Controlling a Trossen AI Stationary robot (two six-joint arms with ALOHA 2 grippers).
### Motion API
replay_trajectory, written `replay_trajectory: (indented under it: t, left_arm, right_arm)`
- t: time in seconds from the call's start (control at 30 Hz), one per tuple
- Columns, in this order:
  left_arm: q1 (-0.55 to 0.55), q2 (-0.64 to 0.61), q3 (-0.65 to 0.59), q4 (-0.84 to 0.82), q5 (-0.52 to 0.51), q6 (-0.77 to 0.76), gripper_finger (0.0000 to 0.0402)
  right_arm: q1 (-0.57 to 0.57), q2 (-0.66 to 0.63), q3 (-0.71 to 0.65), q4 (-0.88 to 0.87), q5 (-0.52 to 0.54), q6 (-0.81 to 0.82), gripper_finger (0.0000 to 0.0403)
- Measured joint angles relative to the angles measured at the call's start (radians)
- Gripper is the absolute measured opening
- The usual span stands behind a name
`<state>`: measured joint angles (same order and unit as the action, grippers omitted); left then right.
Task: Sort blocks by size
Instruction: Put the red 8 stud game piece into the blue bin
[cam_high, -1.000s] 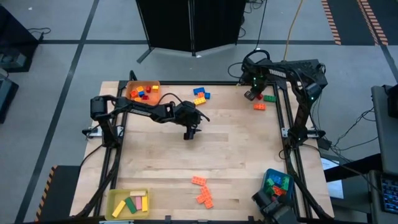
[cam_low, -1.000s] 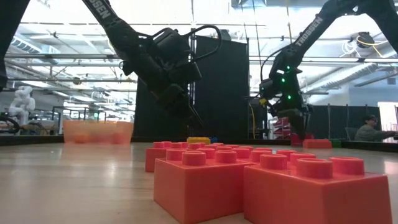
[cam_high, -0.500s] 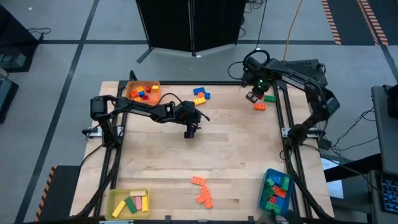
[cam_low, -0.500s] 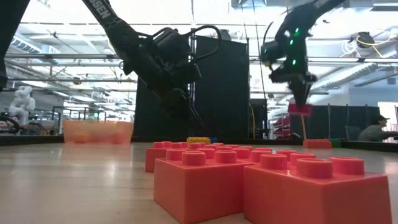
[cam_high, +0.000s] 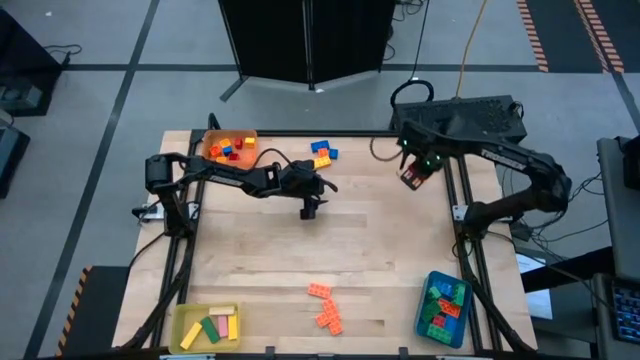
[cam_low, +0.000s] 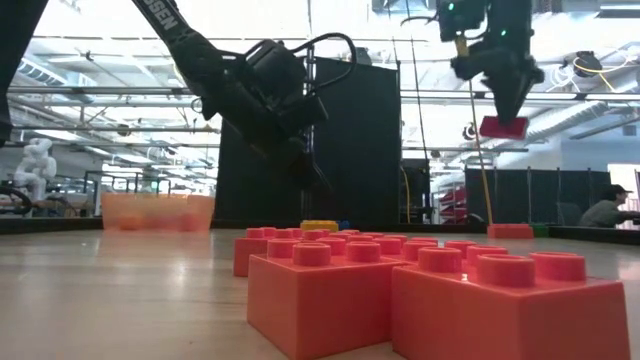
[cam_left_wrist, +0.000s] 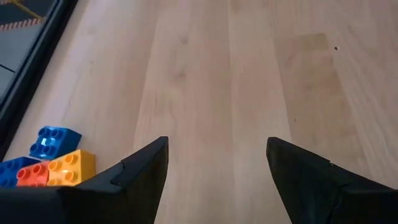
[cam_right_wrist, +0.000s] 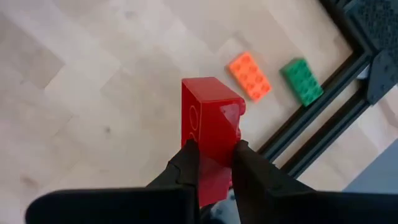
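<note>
High view: the right gripper (cam_high: 410, 178) hangs above the far right part of the pale wooden table (cam_high: 250, 270), clamped on a red studded plastic brick (cam_high: 409, 180); the left gripper (cam_high: 309, 210) hovers over the table's middle, fingers apart and empty. A small cluster of blue, yellow and orange bricks (cam_high: 322, 153) lies near the far edge. A translucent orange square tray (cam_high: 229, 147) at the far left corner, a yellow square tray (cam_high: 207, 327) at the near left corner and a blue square tray (cam_high: 441, 307) at the near right corner each hold mixed bricks. A group of orange bricks (cam_high: 324, 306) lies loose near the front edge. Low view: the red brick (cam_low: 503, 127) is held well clear of the tabletop by the right gripper (cam_low: 505, 115); the orange bricks (cam_low: 420, 290) fill the foreground; a seated person (cam_low: 606, 208) shows at the far right of the room. Left wrist view: the two dark fingers (cam_left_wrist: 140, 177) stand apart with bare wood between them; the blue, orange and yellow bricks (cam_left_wrist: 46, 158) lie off to one side. Right wrist view: the fingers (cam_right_wrist: 185, 168) pinch the red brick (cam_right_wrist: 208, 127) from both sides; below, on the table beside the black frame rail (cam_right_wrist: 317, 134), an orange rectangular brick (cam_right_wrist: 249, 76) and a green rectangular brick (cam_right_wrist: 301, 81) lie just beside each other, not touching.
</note>
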<state>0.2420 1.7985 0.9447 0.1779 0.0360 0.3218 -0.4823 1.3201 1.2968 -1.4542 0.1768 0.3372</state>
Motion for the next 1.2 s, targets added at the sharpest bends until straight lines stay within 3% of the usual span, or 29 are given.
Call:
replay_trajectory:
  t: [0.33, 0.53, 1.2]
  left_arm:
    - [0.0, 0.0, 0.0, 0.054, 0.0, -0.001, 0.0272]
    - [0.0, 0.0, 0.0, 0.054, 0.0, -0.001, 0.0272]
    - [-0.016, 0.0, 0.0, 0.079, 0.013, -0.003, 0.0272]
  right_arm:
    - [0.288, -0.024, 0.0, -0.119, -0.004, 0.28, 0.0047]
    - [0.444, -0.024, 0.0, -0.117, -0.079, 0.392, 0.0047]
    - [0.834, -0.011, -0.002, -0.09, -0.025, 0.818, 0.0047]
